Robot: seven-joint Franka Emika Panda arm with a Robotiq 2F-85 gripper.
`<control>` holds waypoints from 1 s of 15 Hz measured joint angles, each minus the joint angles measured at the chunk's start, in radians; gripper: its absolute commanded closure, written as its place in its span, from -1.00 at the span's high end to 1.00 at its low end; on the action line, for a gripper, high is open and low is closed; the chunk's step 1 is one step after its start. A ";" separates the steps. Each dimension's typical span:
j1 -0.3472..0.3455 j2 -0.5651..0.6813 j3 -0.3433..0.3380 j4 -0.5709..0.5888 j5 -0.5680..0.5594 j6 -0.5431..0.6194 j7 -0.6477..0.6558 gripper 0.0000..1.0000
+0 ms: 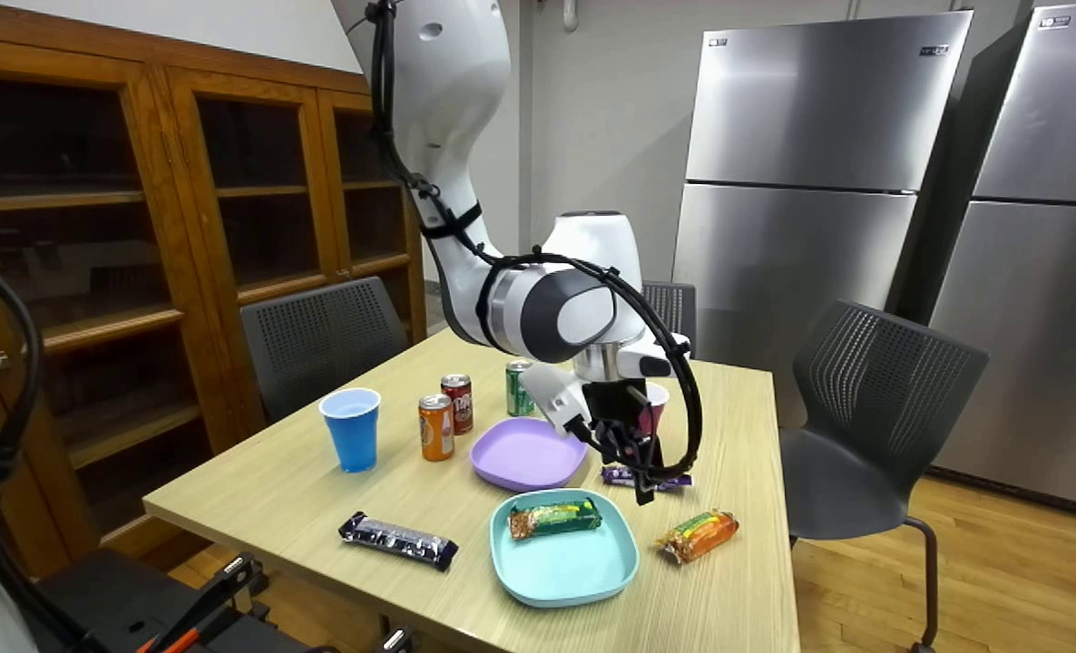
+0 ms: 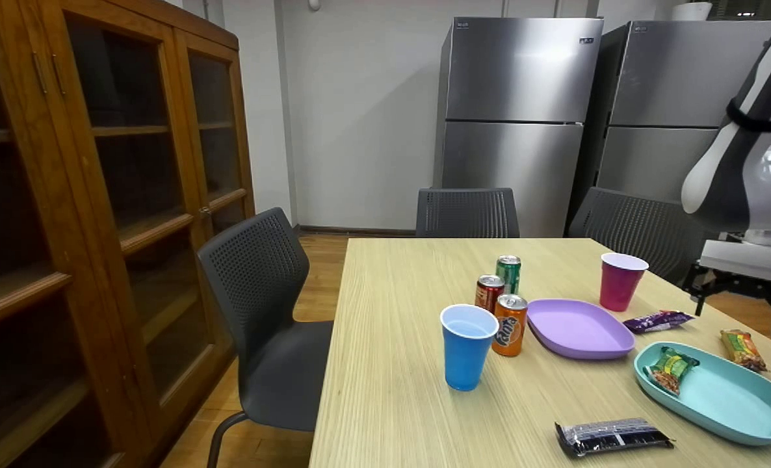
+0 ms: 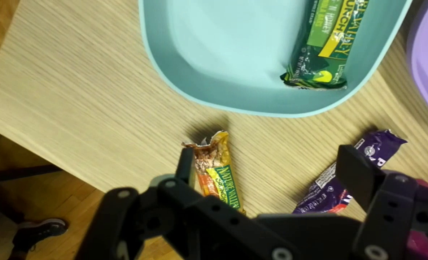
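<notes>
Your claw (image 3: 266,160) hangs over the table (image 1: 738,603) with its fingers (image 3: 186,164) spread well apart. In the wrist view, you see one fingertip overlapping the flank of an orange-wrapped granola bar (image 3: 219,177) and the other covering part of a purple-wrapped bar (image 3: 324,193); the two bars lie apart from each other. You have the orange-wrapped granola bar near the table's right edge as both exterior views show it, beside a teal tray (image 1: 563,573) and outside its rim. The purple-wrapped bar lies farther back on that side, near a purple plate (image 1: 524,453) and an upright pink cup (image 2: 621,283). Inside the teal tray, you see a green-wrapped granola bar (image 1: 554,518) toward the wall facing the purple plate.

Close to the table's front edge, a black-wrapped bar (image 1: 398,540) lies flat, well apart from your claw. Nearer the left edge, you have a blue cup (image 1: 351,431) upright; in order toward the far edge stand an orange can (image 1: 436,426), a dark red can (image 1: 456,404) and a green can (image 1: 519,388). Dark chairs (image 1: 874,435) stand along the right, left and far edges.
</notes>
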 measured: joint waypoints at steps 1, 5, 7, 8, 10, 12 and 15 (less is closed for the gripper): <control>-0.015 0.009 0.007 0.005 0.000 0.002 0.000 1.00; -0.057 0.056 0.033 0.041 0.009 0.008 0.000 1.00; -0.072 0.085 0.042 0.069 0.016 0.008 0.000 1.00; -0.078 0.102 0.044 0.086 0.020 0.008 0.000 1.00; -0.093 0.136 0.053 0.121 0.029 0.008 0.000 1.00; -0.105 0.173 0.055 0.160 0.037 0.007 0.000 1.00; -0.122 0.228 0.054 0.222 0.045 0.005 0.000 1.00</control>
